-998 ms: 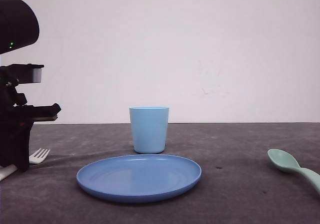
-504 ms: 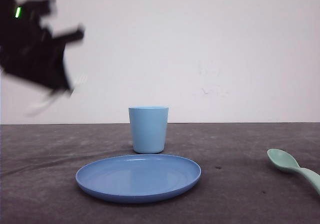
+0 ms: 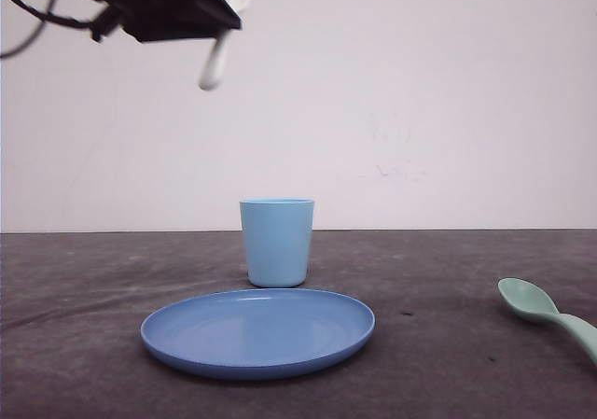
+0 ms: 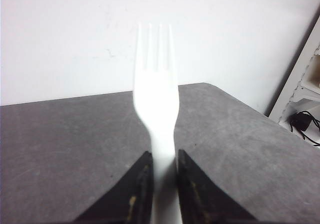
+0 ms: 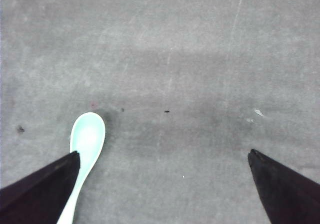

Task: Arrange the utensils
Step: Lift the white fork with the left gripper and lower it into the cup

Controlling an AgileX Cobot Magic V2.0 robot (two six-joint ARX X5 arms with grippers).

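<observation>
Fork first: the small white plastic fork with four tines is pinched by its handle in the left pincer, whose two dark jaws are closed tight against it, tines pointing away from the wrist. In the front view the left pincer holds it high in the air, well above the dark grey desk and to the left of the light blue plastic cup. The fork's handle end hangs down below the jaws.

The step in hand looks like carrying the fork to where the utensils belong, probably the cup. To do it well, bring the fork over the cup's mouth, tip it upright, lower it inside the rim before letting go, and avoid nudging the cup, which looks light and could tip.

The round blue plastic plate lies just in front of the cup. The pale mint-green plastic spoon lies on the desk at the far right, with the right pincer spread wide and empty above it, the spoon close to one jaw.
</observation>
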